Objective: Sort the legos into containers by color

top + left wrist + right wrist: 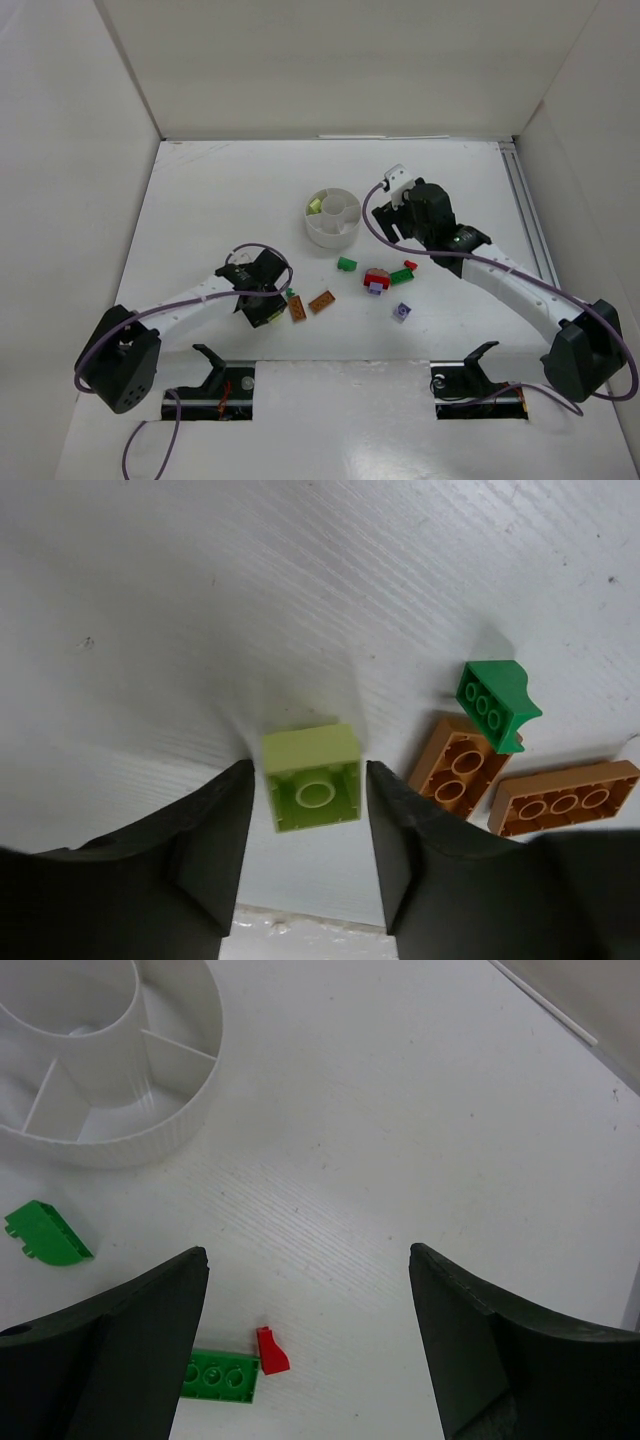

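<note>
My left gripper point(266, 312) is low over the table. In the left wrist view my left gripper point(308, 767) straddles an upside-down lime green lego point(311, 778), with a thin gap on each side. Beside it lie a dark green lego point(494, 703) and two orange-brown legos point(460, 772) point(562, 797). My right gripper point(308, 1260) is wide open and empty above bare table, right of the white dish point(333, 216). A green flat lego point(220, 1375) and a small red lego point(270, 1351) lie near its left finger. One dish wedge holds a lime lego point(315, 205).
A dark green lego point(346, 264), a red and purple cluster point(376, 281) and a lone light purple lego point(402, 311) lie in front of the dish. White walls enclose the table; a rail point(530, 225) runs along the right side.
</note>
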You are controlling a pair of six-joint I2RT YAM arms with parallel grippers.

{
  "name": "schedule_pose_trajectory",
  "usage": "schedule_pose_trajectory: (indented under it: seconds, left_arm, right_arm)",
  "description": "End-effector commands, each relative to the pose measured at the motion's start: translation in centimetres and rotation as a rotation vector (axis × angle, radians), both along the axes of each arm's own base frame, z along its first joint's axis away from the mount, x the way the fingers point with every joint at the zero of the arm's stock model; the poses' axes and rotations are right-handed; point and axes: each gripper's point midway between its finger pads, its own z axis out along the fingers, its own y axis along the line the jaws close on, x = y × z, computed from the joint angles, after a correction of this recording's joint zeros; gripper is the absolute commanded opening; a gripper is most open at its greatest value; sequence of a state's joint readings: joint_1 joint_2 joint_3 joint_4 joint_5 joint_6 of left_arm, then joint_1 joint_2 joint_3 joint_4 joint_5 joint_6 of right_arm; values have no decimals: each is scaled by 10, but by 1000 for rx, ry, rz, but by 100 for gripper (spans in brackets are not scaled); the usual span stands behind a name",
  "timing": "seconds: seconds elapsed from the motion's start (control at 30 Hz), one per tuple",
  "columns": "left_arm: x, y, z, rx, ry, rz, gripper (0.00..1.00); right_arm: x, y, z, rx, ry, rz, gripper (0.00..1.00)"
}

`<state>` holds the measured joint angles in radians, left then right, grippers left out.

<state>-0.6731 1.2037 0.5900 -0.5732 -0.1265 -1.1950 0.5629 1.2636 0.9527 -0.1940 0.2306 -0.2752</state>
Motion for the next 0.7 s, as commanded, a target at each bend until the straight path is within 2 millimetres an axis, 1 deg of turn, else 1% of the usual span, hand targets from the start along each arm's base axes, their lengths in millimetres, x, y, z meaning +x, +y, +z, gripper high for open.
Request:
schedule_pose_trajectory:
  seconds: [0.0, 0.07, 0.1, 0.17, 0.2, 0.23, 0.27, 0.3, 0.33, 0.37, 0.4, 0.43, 0.47, 0.5, 0.53, 0.57, 0.6, 0.63, 0.67]
  left_arm:
    - [3, 1, 5, 21, -8, 8, 40]
    - [4, 1, 7, 20, -9, 8, 33]
    - [7, -2, 11, 12, -19, 8, 27]
    - [15, -1, 18, 28, -49, 8, 21]
    - [24, -5, 29, 25, -80, 1, 20]
    - [31, -7, 36, 25, -107, -4, 17]
    - [39, -8, 44, 33, -140, -18, 17]
    - [59, -12, 66, 39, -219, -14, 17]
    - [73, -17, 81, 29, -280, -18, 17]
    - [85, -21, 89, 44, -309, -32, 17]
    - [102, -16, 101, 72, -355, -40, 17]
    - [125, -27, 130, 34, -432, -34, 17]
    - [141, -28, 136, 48, -456, -40, 17]
    - [157, -27, 146, 51, -488, -39, 17]
    - [176, -33, 171, 51, -553, -70, 17]
    - [192, -38, 184, 45, -601, -78, 17]
    - [205, -43, 179, 58, -588, -97, 17]
    - [215, -44, 182, 68, -594, -103, 17]
    - [233, -49, 205, 69, -642, -114, 17]
  right_arm:
    - [4, -1, 16, 54, -44, -9, 86]
    - [4, -1, 16, 54, -44, -9, 86]
    - [4, -1, 16, 54, -44, -9, 86]
    - [3, -1, 20, 59, -53, -9, 86]
    - [3, -1, 20, 59, -53, -9, 86]
    - [2, -6, 20, 60, -55, -19, 86]
    - [1, -12, 19, 60, -56, -30, 86]
    - [3, -15, 19, 60, -56, -39, 86]
    - [2, -23, 18, 64, -54, -51, 86]
    - [0, -28, 16, 68, -54, -55, 86]
    - [-1, -32, 16, 73, -53, -60, 87]
    - [-3, -34, 15, 83, -49, -52, 90]
    - [-3, -43, 10, 84, -42, -70, 92]
    - [-6, -48, 16, 96, -59, -75, 92]
    - [-8, -52, 17, 102, -64, -79, 96]
    - [-8, -61, 21, 105, -74, -101, 100]
    - [-13, -68, 24, 109, -83, -113, 100]
    - [-14, -72, 30, 115, -99, -123, 100]
    - [-18, -77, 29, 113, -95, -133, 100]
